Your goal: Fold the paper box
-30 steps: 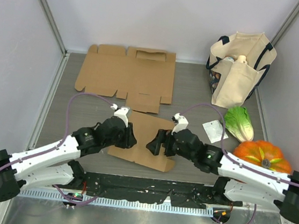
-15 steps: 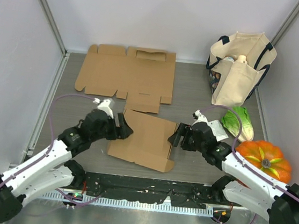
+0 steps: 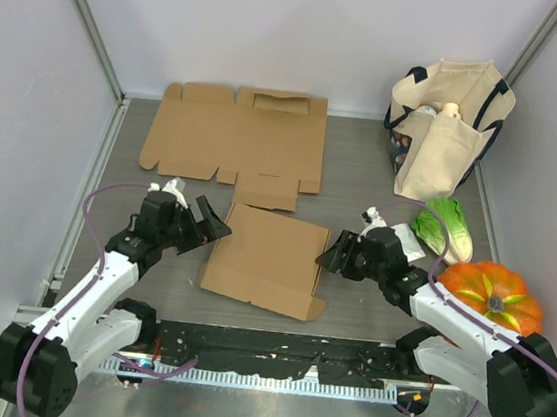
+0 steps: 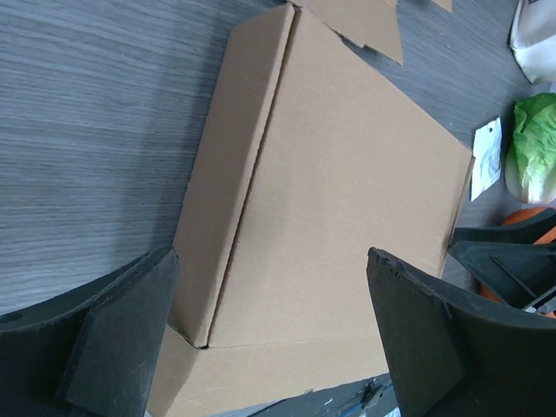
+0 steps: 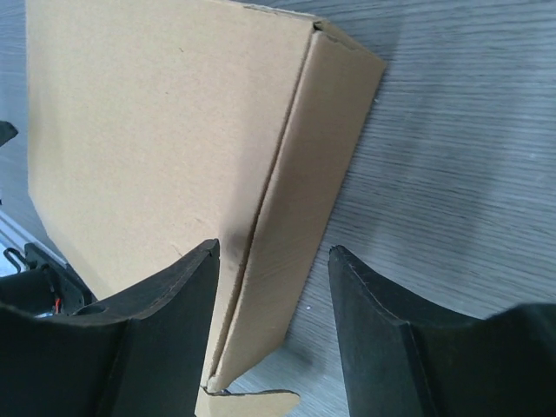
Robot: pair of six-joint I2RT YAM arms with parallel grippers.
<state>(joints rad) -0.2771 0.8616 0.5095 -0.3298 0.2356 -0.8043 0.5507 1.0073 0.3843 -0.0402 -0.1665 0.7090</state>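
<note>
- Top view: found the paper box (image 3: 268,258) lying on the worktop (image 3: 362,178) between the two arms, toward the near edge, closed down into a low flat shape.
- Noted an unfolded cardboard blank (image 3: 236,143) right behind it. Tote bag (image 3: 443,137), lettuce (image 3: 444,230) and pumpkin (image 3: 490,291) off to the right, apart from the box.
- Logged left gripper (image 3: 214,217) just beside the box's left edge and right gripper (image 3: 330,250) just beside its right edge. No hold seen on either side.
- Left wrist view: saw fingers (image 4: 122,330) spread wide and clear of the cardboard, looking down on the lid and the creased left side wall. Small flap poking out at the near corner.
- Right wrist view: saw fingers (image 5: 156,330) apart, set narrower than the left pair, straddling the right side wall. No pinch visible; cannot tell whether touching.
- Judged step in hand: lid and side walls down, right wall being lined up for a press or tuck.
- Next move, as a guess: squeeze or push the right wall square, then tuck the loose near flap. Calls for steadying the box from the left against sliding on the smooth worktop.
</note>
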